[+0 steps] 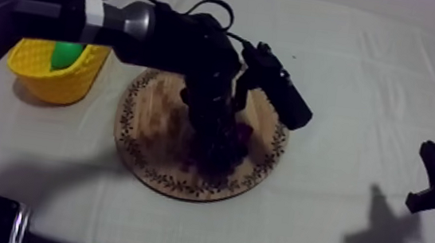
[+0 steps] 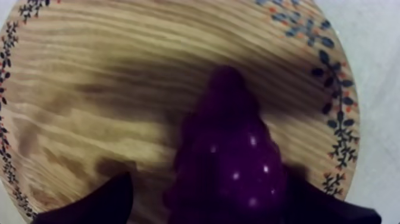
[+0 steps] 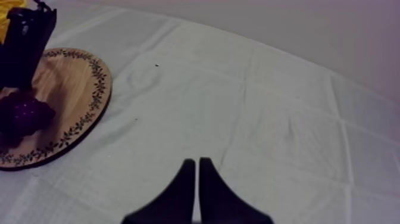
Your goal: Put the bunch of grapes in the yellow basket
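Note:
The dark purple bunch of grapes [image 1: 221, 146] lies on the round wooden board [image 1: 147, 134], right of its middle. My left arm reaches in from the upper left, and my left gripper [image 1: 216, 123] stands straight down over the bunch. In the left wrist view the grapes [image 2: 229, 161] sit between my two fingers on the board [image 2: 107, 77]; the left gripper [image 2: 211, 193] is open, with a gap showing beside one finger. My right gripper [image 3: 197, 162] is shut on nothing, low over the cloth at the right [image 1: 432, 179]. From there the grapes [image 3: 24, 113] show under the left gripper [image 3: 24, 47].
The yellow basket [image 1: 44, 74] stands left of the board, close to its rim, with a green fruit [image 1: 67, 53] inside. The left arm passes over the basket's far side. Bare cloth [image 1: 367, 111] lies between the board and the right arm.

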`<state>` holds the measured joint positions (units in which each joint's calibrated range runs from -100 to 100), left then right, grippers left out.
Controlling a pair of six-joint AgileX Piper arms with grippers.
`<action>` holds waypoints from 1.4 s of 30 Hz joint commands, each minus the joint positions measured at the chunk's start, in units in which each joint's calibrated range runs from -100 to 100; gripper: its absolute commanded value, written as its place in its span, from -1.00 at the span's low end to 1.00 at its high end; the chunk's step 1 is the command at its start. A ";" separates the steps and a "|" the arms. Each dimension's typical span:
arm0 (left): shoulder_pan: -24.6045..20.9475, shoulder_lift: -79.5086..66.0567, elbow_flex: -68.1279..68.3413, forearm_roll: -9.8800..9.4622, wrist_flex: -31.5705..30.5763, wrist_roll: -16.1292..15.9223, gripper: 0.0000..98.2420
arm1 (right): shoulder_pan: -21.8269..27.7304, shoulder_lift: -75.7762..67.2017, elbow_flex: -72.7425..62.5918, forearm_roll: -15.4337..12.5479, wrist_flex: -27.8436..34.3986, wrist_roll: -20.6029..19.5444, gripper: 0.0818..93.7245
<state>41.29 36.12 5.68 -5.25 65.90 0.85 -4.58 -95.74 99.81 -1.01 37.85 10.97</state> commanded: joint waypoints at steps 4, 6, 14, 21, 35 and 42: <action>-0.76 1.50 -2.80 1.11 2.31 -0.90 0.52 | -0.02 -0.01 -0.03 0.01 -0.03 0.00 -0.99; -0.98 1.87 -3.39 1.41 2.86 -1.25 0.43 | -0.02 -0.01 -0.03 0.01 -0.03 0.00 -0.99; -1.55 2.16 -3.98 2.12 3.38 -2.49 0.08 | -0.02 -0.01 -0.03 0.01 -0.03 0.00 -0.99; -2.03 -0.66 -1.08 2.12 2.14 -3.45 -0.12 | -0.02 -0.01 -0.03 0.01 -0.03 0.00 -0.99; -4.48 -20.44 10.37 2.80 8.13 -4.30 -0.15 | -0.02 -0.01 -0.03 0.01 -0.03 0.00 -0.99; -8.16 -33.27 16.29 1.66 14.16 -3.68 -0.14 | -0.02 -0.01 -0.03 0.01 -0.03 0.00 -0.99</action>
<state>34.07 7.20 20.62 -3.55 78.18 -2.90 -4.58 -95.74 99.81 -1.01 37.85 10.97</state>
